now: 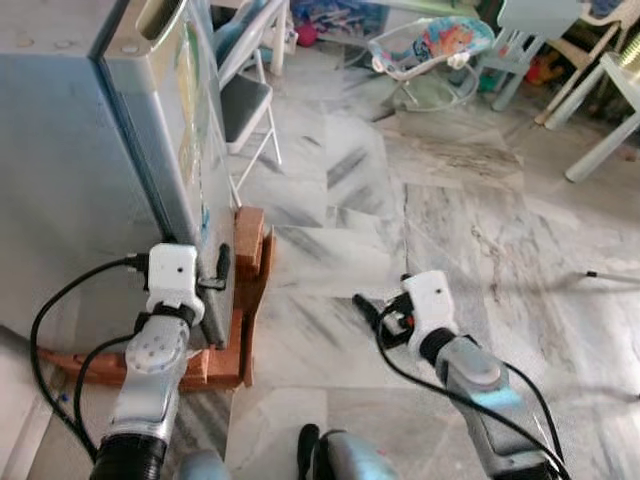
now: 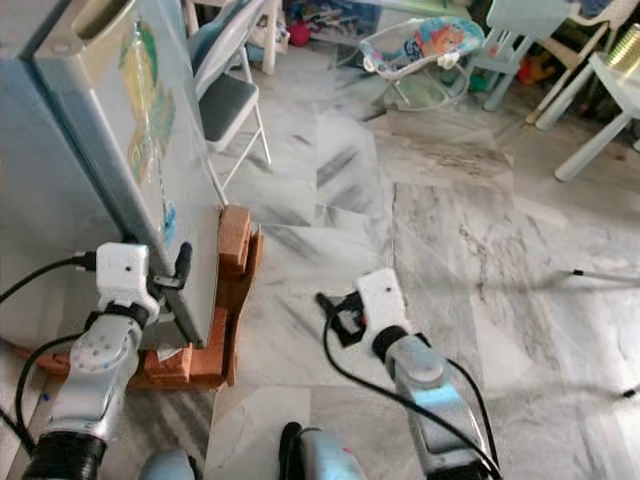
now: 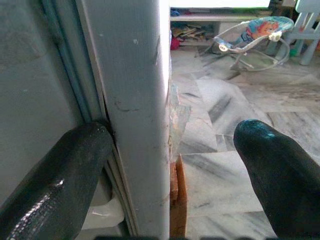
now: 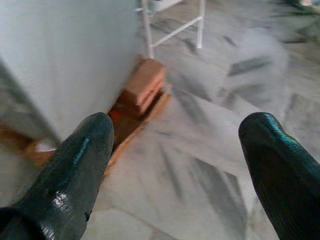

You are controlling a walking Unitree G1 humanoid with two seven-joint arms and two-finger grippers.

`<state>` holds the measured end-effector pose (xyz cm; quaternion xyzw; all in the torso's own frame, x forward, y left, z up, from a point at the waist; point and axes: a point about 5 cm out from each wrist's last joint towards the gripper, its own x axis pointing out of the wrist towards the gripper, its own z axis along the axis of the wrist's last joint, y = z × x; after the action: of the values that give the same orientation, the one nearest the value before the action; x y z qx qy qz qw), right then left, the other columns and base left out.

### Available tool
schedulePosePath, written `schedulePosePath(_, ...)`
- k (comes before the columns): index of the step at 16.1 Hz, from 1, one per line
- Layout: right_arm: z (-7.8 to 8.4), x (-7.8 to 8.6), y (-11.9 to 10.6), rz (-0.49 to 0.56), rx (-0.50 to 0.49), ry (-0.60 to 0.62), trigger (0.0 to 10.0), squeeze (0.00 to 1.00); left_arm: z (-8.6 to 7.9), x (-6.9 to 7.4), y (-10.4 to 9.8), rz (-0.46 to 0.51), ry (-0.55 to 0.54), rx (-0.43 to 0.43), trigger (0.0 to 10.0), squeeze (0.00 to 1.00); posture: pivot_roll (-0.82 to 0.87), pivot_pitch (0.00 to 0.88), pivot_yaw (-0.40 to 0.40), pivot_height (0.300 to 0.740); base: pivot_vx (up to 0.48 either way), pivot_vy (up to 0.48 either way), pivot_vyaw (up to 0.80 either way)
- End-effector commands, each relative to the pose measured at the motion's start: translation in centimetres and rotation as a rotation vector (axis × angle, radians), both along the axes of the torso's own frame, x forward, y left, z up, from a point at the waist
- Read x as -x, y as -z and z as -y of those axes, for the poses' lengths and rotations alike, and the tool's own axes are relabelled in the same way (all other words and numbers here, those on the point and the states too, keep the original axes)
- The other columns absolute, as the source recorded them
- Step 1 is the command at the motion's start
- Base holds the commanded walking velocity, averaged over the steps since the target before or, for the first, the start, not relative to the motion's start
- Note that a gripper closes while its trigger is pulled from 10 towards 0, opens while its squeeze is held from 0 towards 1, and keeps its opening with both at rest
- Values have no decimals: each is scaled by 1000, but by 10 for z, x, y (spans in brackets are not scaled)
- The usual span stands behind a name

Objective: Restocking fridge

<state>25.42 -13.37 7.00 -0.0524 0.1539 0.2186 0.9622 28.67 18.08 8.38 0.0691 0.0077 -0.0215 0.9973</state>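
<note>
Fridge (image 1: 70,150) is cropped up top, door stickers (image 2: 148,100) too blurry to read, left gripper (image 3: 165,165) spread wide straddling the door edge (image 3: 142,100), right gripper (image 4: 177,150) wide, empty.

Head eyes: look down on the grey metal fridge (image 1: 70,150).
Wrist views: close; both share stacked red bricks (image 4: 142,85).

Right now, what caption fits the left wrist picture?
Left tool open astride the fridge door's edge, one finger in the seam.
</note>
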Motion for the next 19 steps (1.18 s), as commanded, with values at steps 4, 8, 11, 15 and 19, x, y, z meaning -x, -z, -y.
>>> schedulePosePath(4,21,31,15,-185,66,-86,10000,0,4,-19,-19,54,42,-9,10000,0,84,156,-146,740,0,0,0)
schedulePosePath(8,40,48,26,-314,79,-107,10000,0,55,-31,-45,127,221,100,10000,0,91,155,-153,740,0,0,0)
schedulePosePath(11,37,50,25,-329,81,-176,10000,0,159,1,-66,62,725,301,10000,0,91,149,-150,740,0,0,0)
schedulePosePath(15,32,46,24,-326,79,-185,10000,0,157,4,-48,8,768,249,10000,0,87,145,-145,740,0,0,0)
schedulePosePath(19,29,45,25,-323,73,-216,10000,0,64,-7,-13,-86,456,124,10000,0,102,140,-143,740,0,0,0)
